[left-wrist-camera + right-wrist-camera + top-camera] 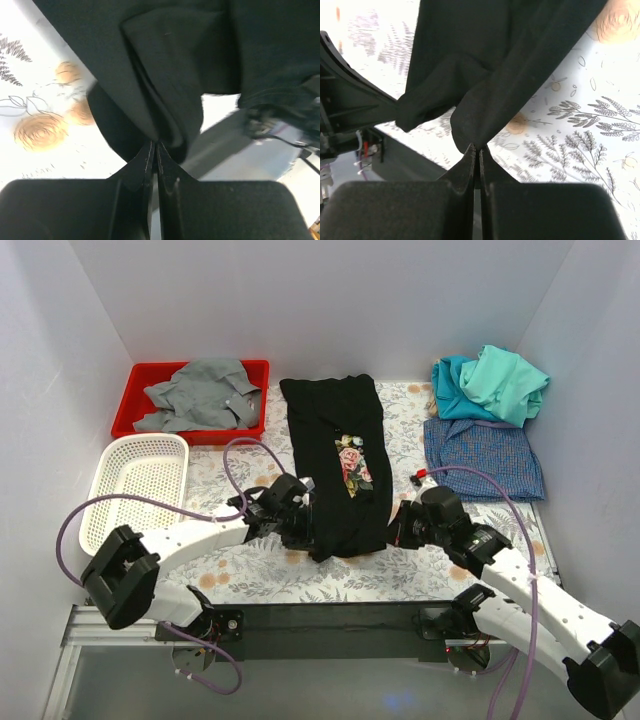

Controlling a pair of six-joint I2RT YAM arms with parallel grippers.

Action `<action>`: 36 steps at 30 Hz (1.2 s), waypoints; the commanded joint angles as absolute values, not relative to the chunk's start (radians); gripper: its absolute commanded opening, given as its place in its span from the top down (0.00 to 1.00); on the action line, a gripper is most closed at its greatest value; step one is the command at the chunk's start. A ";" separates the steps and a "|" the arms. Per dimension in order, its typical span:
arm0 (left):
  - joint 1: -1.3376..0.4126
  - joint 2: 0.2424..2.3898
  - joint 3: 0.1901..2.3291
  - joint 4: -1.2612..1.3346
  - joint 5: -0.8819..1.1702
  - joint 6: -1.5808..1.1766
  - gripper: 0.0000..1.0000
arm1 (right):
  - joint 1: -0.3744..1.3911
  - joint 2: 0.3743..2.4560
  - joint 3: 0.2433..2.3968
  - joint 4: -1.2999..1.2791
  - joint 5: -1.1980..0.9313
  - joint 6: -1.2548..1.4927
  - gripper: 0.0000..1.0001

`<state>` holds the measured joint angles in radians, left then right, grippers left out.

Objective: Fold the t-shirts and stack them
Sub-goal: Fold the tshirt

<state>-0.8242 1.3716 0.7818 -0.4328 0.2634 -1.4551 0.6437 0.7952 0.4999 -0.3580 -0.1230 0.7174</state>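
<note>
Along the near edge of the black t-shirt [330,420], the left gripper [154,146] and right gripper [477,148] — one per corner — each clench its cloth.

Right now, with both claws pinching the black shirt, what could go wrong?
The left gripper and the right gripper each pinch only a small bit of the black shirt at their tips, so it might slip out when pulled. The shirt lies in a long folded strip; lifting one side faster could bunch it or open the fold.
</note>
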 commanded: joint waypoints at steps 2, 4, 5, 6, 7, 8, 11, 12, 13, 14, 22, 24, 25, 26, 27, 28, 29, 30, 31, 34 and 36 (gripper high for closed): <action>-0.828 1.249 0.908 -0.685 0.223 -1.462 1.00 | 0.650 0.762 0.636 -0.577 -0.137 0.670 0.99; -0.828 1.214 0.939 -0.757 0.164 -1.489 1.00 | 0.650 0.753 0.658 -0.648 -0.115 0.675 0.99; -0.828 1.203 0.951 -0.831 0.140 -1.497 1.00 | 0.650 0.733 0.664 -0.663 -0.106 0.678 0.99; -0.828 1.192 0.978 -0.868 0.106 -1.509 1.00 | 0.650 0.721 0.675 -0.692 -0.086 0.684 0.99; -0.828 1.181 0.988 -0.900 0.050 -1.532 1.00 | 0.650 0.709 0.681 -0.734 -0.046 0.702 0.99; -0.828 1.161 0.991 -0.946 0.029 -1.537 1.00 | 0.649 0.681 0.690 -0.751 -0.034 0.706 0.99; -0.828 1.150 0.962 -0.982 0.040 -1.549 1.00 | 0.650 0.664 0.703 -0.826 -0.003 0.716 0.99; -0.828 1.152 0.947 -0.980 0.063 -1.549 1.00 | 0.650 0.666 0.695 -0.837 -0.005 0.715 0.99; -0.828 1.157 0.895 -0.974 0.099 -1.549 1.00 | 0.650 0.666 0.686 -0.847 -0.011 0.712 0.99; -0.828 1.161 0.865 -0.962 0.150 -1.554 1.00 | 0.650 0.667 0.674 -0.854 -0.017 0.712 0.99; -0.844 1.152 0.592 -0.928 0.230 -1.540 1.00 | 0.650 0.635 0.516 -0.835 -0.099 0.718 0.83; -0.857 1.173 0.583 -0.925 0.212 -1.536 0.99 | 0.650 0.627 0.512 -0.836 -0.100 0.726 0.63; -0.864 1.183 0.594 -0.931 0.195 -1.543 0.98 | 0.650 0.618 0.515 -0.838 -0.094 0.727 0.58; -0.867 1.178 0.603 -0.934 0.184 -1.546 0.95 | 0.650 0.600 0.532 -0.839 -0.083 0.730 0.52; -0.867 1.175 0.633 -0.936 0.167 -1.548 0.93 | 0.650 0.592 0.547 -0.841 -0.077 0.732 0.51; -0.867 1.170 0.652 -0.943 0.152 -1.551 0.92 | 0.650 0.589 0.561 -0.839 -0.069 0.730 0.50; -0.867 1.160 0.673 -0.960 0.135 -1.549 0.88 | 0.650 0.584 0.592 -0.841 -0.063 0.729 0.50; -0.867 1.154 0.730 -0.968 0.115 -1.551 0.88 | 0.652 0.587 0.606 -0.839 -0.057 0.724 0.50; -0.867 1.149 0.756 -0.983 0.063 -1.561 0.87 | 0.650 0.600 0.615 -0.828 -0.048 0.715 0.49; -0.867 1.111 0.856 -1.012 -0.033 -1.568 0.84 | 0.650 0.653 0.620 -0.787 -0.064 0.695 0.49; -0.867 1.076 0.873 -0.982 -0.048 -1.569 0.82 | 0.650 0.682 0.597 -0.715 -0.089 0.681 0.50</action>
<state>-0.8616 1.1481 0.8162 -0.9798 0.0528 -1.5536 0.6483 0.6392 0.5911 -0.8047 -0.0715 0.7113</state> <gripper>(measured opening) 0.162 0.504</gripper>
